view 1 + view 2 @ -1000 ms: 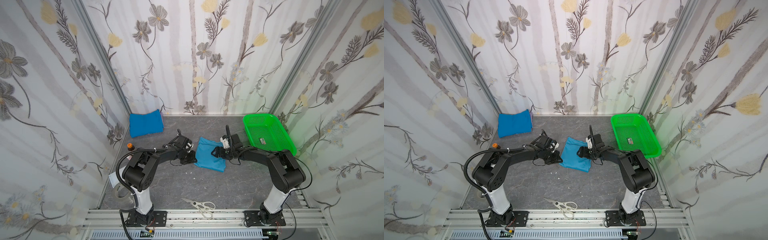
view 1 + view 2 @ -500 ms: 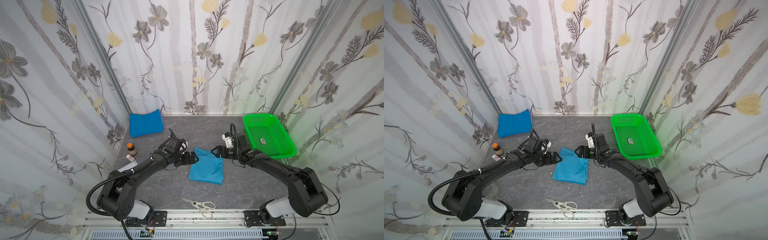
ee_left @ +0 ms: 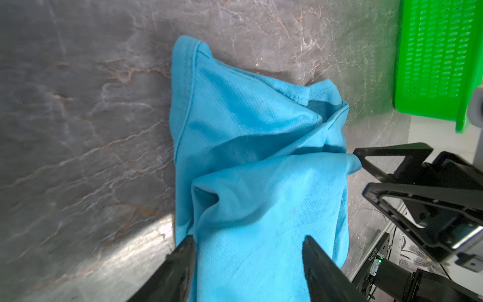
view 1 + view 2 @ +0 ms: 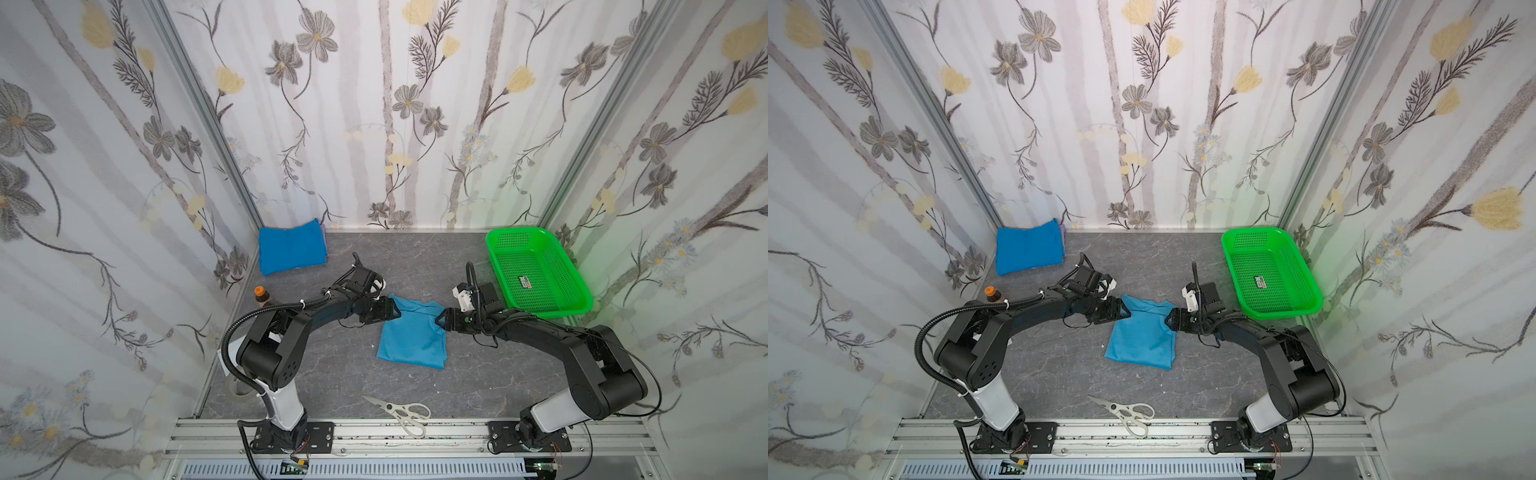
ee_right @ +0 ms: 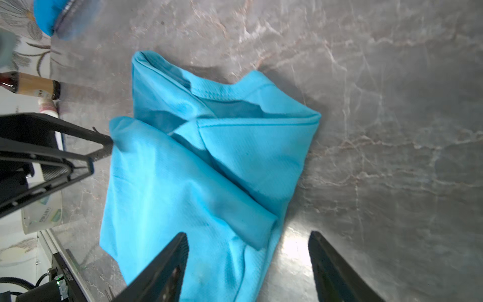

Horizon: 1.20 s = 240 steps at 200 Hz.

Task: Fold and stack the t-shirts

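sky-blue cloth, the lighter t-shirt (image 4: 411,338), lies loosely folded and rumpled in the middle of the grey marbled tabletop (image 4: 332,370). the left gripper (image 4: 393,312) sits at the shirt's far left corner and the right gripper (image 4: 440,322) at its far right corner, facing each other across the cloth. in the left wrist view the left gripper (image 3: 251,251) has its jaws standing apart, with cloth lying loose between them and not pinched. in the right wrist view the right gripper (image 5: 248,251) is spread too, with the shirt's edge and bare tabletop between its jaws. neither claw has hold of anything. the darker blue t-shirt (image 4: 291,251) lies folded in the tabletop's far left corner. a green basket (image 4: 548,310) sits by the far right corner, scissors (image 4: 401,410) near the front edge, a small bottle (image 4: 261,296) at the left edge.
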Motion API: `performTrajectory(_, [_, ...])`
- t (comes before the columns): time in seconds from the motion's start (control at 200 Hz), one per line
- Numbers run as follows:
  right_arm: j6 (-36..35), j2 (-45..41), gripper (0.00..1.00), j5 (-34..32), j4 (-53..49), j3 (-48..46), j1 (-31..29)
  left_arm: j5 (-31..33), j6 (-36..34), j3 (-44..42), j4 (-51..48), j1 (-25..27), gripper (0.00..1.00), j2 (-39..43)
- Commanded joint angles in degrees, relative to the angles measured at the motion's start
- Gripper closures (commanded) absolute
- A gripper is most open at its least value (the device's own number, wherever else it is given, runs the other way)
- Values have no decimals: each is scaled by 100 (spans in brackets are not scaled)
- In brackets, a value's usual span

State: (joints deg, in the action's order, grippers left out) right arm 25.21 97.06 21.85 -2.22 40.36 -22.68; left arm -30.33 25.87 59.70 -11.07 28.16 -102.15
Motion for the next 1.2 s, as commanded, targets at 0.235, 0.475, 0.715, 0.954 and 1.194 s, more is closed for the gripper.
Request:
performTrajectory(0.235, [-43,129,63,276,662,-96,-30,-131,-86,301,176,-47,74,-270])
performTrajectory(0.475, [-27,-245,97,59,471,-81,-113,35,-165,314,-122,-47,100,117])
performTrajectory(0.715, [-15,-1092,100,-231,-3,1,-106,2,-248,399,-361,-40,100,542])
performTrajectory(0.954, [-2,-1038,100,-172,-174,433,-62,-105,-266,908,-547,-8,100,487])
performTrajectory(1.194, [77,-1357,100,-110,-87,284,-58,-183,-263,724,-521,18,100,732])
